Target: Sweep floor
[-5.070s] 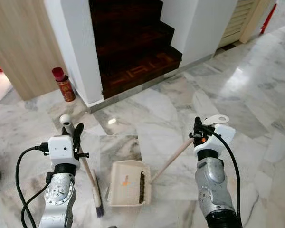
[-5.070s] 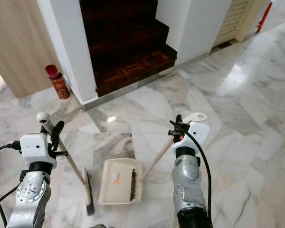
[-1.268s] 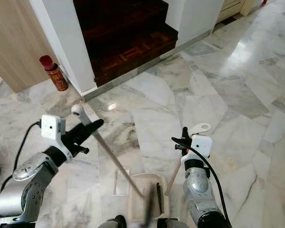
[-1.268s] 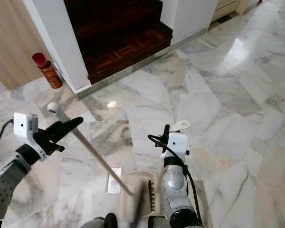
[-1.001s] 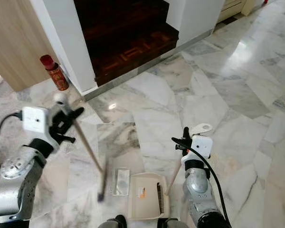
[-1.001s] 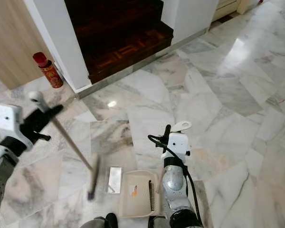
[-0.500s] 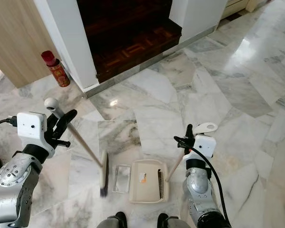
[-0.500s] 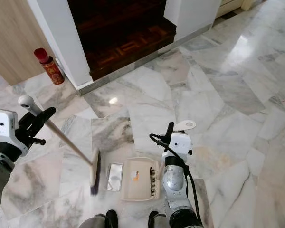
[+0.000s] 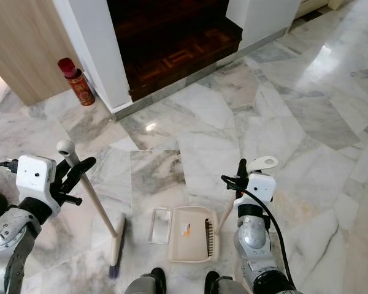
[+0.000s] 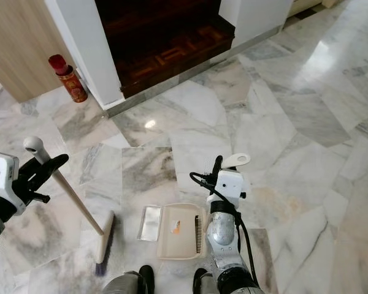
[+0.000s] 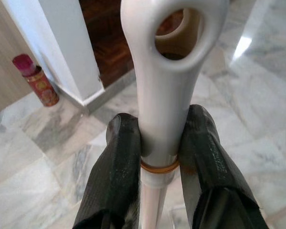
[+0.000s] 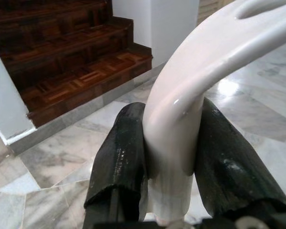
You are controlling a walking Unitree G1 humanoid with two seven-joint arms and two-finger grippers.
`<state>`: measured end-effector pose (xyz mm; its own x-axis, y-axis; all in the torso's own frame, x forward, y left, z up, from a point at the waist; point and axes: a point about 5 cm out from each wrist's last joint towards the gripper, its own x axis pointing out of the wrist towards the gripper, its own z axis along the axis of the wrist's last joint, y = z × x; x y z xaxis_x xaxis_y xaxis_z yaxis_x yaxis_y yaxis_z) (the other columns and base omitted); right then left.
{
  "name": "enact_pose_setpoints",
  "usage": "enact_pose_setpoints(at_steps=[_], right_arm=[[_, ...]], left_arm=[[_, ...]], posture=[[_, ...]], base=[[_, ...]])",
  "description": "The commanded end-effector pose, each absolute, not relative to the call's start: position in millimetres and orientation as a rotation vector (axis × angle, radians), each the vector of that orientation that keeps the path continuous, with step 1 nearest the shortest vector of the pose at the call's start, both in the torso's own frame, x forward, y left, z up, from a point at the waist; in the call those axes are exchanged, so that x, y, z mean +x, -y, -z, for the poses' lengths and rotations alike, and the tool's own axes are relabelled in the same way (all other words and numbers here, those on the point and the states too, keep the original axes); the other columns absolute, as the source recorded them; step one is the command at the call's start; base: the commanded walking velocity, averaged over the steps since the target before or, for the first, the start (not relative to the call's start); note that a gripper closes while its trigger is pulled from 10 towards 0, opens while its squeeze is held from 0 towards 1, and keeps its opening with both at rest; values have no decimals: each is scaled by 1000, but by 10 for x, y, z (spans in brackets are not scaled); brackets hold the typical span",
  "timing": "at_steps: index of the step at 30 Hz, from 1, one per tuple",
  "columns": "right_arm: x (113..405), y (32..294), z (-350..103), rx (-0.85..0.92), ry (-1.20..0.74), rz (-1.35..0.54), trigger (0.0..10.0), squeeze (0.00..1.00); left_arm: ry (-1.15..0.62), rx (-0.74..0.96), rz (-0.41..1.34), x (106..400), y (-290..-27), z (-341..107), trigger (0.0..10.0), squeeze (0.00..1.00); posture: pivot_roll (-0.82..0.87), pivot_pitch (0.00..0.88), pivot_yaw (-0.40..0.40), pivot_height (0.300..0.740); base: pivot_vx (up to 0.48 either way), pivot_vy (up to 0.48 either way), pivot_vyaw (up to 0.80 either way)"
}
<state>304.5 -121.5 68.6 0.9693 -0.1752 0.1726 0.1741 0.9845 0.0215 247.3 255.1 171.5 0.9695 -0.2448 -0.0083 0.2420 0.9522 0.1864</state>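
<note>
Dustpan [image 9: 193, 232] at 6 o'clock holding orange scrap [image 9: 185, 230]; left gripper [image 11: 159, 157] clamped on broom [image 9: 92, 205], right gripper [image 12: 169, 157] on dustpan handle [image 9: 224, 215]

Grey-veined white marble floor [image 9: 282, 110] spreads below dark brown parquet stairs [image 9: 172, 43] at twelve o'clock, their lowest tread inlaid with lighter wood lines, flanked by white walls [image 9: 92, 55]. A red can [image 9: 76, 81] with gold print stands at eleven o'clock beside a pale wood panel [image 9: 24, 43]. The cream dustpan [image 9: 193, 233] carries an orange speck and black comb teeth. The broom [image 9: 95, 205] has a tan shaft, white cap and dark bristles. Both grippers have black fingers [image 11: 117, 176], white housings and silver arms.
</note>
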Motion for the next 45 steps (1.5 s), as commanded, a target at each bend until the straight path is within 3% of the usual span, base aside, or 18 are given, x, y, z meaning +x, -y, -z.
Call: enact_pose_setpoints(at_steps=[1, 7, 21, 27, 37, 42, 45], right_arm=[[3000, 1180, -605, 10, 142, 172, 10000, 0], [2989, 1176, -594, 9, 143, 175, 10000, 0], [2988, 1190, -577, 11, 135, 177, 10000, 0], [3002, 1184, -583, 14, 133, 172, 10000, 0], [3020, 1176, -580, 19, 124, 163, 10000, 0], [3024, 1172, -576, 19, 120, 159, 10000, 0], [3027, 1169, -573, 20, 117, 159, 10000, 0]], left_arm=[[18, 200, 269, 2432, -2562, -1772, 10000, 0], [-106, 75, 342, 2390, -2506, -1507, 10000, 0], [-46, -229, 408, 2425, -2388, -1642, 10000, 0], [-2, -276, 400, 2444, -2429, -1745, 10000, 0], [29, 32, 462, 2398, -2388, -2146, 10000, 0], [94, 248, 340, 2471, -2527, -2311, 10000, 0], [127, 285, 254, 2497, -2600, -2298, 10000, 0]], posture=[[200, 270, 33, 740], [185, 269, 38, 740], [182, 262, 35, 740], [183, 256, 33, 740], [190, 248, 28, 740], [193, 246, 29, 740], [189, 246, 29, 740]], base=[[0, 0, 0], [0, 0, 0], [0, 0, 0], [0, 0, 0], [0, 0, 0], [0, 0, 0], [0, 0, 0]])
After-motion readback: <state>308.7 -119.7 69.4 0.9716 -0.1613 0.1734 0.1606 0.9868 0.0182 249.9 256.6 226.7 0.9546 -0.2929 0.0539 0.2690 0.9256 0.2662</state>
